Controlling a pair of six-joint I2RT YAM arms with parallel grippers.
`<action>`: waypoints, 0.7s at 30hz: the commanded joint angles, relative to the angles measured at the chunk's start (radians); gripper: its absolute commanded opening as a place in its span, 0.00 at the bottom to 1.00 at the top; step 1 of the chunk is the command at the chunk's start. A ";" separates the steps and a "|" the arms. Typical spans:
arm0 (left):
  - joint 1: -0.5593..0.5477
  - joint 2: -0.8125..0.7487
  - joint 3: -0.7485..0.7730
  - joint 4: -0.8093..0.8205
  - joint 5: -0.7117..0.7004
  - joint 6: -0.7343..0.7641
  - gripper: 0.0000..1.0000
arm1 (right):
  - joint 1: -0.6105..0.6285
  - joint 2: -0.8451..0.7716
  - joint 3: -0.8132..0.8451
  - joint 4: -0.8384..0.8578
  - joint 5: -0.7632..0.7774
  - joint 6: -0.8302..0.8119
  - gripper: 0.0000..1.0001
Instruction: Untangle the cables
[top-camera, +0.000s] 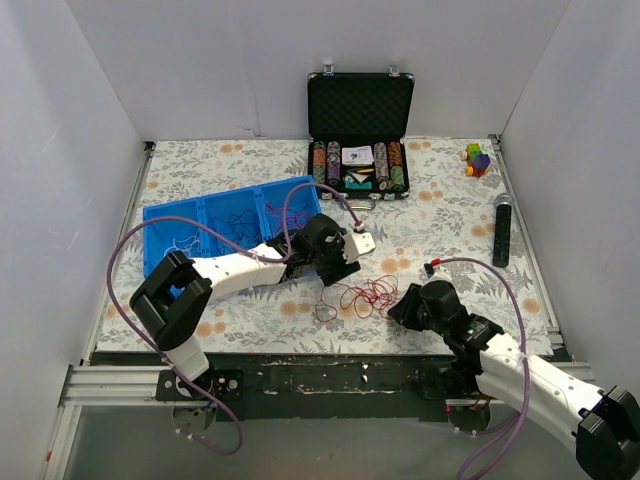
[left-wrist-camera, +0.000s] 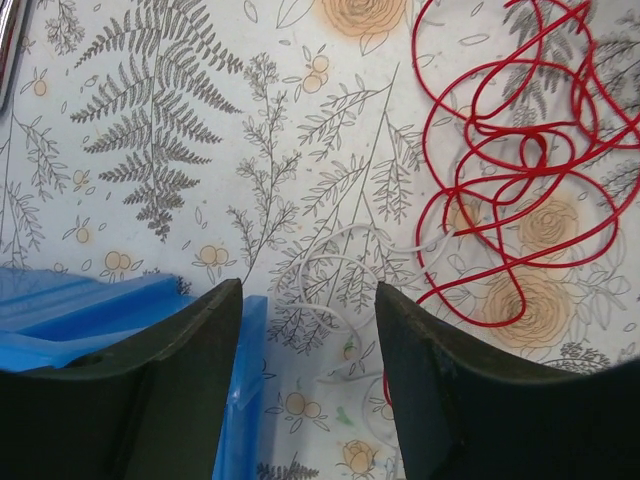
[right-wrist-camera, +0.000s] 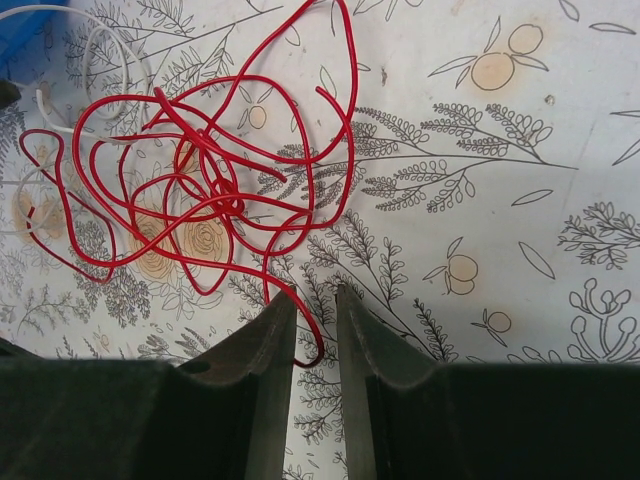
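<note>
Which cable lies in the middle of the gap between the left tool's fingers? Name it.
The white cable: its pale loops lie on the tablecloth in that gap, while the red cable tangles mostly off to one side.

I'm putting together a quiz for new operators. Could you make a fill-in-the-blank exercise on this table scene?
1. The tangled cable between the left gripper and the right gripper is ___.
2. The other cable lying beside it, ahead of the left gripper, is ___.
3. The tray holding dark cables is ___.
4. The lid of the chip case stands ___.
Missing words: red; white; blue; open.
</note>
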 joint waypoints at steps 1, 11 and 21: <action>-0.005 0.009 0.033 0.028 -0.070 0.032 0.49 | -0.003 -0.012 -0.009 -0.059 0.004 0.001 0.31; -0.033 0.001 0.041 -0.084 -0.047 0.049 0.17 | -0.003 -0.009 -0.002 -0.053 0.019 -0.007 0.31; -0.094 -0.139 0.026 -0.121 0.025 0.029 0.00 | -0.003 -0.026 -0.005 -0.075 0.031 -0.005 0.31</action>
